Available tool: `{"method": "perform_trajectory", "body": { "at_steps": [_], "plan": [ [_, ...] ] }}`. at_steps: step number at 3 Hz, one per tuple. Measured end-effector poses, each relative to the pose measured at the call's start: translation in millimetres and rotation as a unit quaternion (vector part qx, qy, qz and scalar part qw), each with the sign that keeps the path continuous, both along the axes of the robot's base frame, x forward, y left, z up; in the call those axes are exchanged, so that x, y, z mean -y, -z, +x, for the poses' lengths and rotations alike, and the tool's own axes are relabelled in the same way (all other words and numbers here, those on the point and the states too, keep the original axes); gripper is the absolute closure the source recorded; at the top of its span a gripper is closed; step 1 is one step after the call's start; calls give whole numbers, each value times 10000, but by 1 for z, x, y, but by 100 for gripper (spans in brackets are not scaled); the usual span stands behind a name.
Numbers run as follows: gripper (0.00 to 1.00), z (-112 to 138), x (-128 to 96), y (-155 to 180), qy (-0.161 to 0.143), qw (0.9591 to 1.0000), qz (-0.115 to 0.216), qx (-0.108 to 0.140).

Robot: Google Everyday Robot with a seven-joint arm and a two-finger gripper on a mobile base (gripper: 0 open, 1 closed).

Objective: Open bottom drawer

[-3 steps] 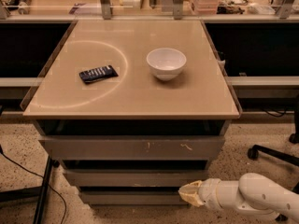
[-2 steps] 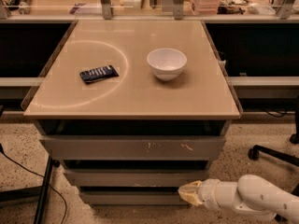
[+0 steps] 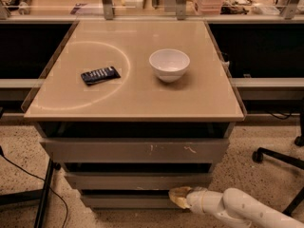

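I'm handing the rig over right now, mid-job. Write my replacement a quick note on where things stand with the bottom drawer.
End effector: low, at the right end of the bottom drawer, in front of it and still moving.
Bottom drawer: lowest of the three grey fronts; it does not look pulled out yet.
Under way: the approach to the drawer.
Left: catch the front's edge and pull it out toward the camera.
On the cabinet top: white bowl and dark packet, well away from the arm.
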State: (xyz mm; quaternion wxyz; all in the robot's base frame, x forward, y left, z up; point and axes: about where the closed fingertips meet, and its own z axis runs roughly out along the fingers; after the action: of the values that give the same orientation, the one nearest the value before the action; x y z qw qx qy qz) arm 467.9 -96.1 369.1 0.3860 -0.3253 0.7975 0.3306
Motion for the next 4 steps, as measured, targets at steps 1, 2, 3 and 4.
{"method": "perform_trajectory", "body": {
  "at_steps": [1, 2, 3, 4],
  "plan": [
    [100, -1, -13, 45, 180, 9995, 212, -178],
    [100, -5, -18, 74, 315, 9991, 54, -292],
    [100, -16, -34, 87, -10, 9975, -698, -99],
    [100, -51, -53, 93, -432, 9886, -1439, -3]
  ]
}}
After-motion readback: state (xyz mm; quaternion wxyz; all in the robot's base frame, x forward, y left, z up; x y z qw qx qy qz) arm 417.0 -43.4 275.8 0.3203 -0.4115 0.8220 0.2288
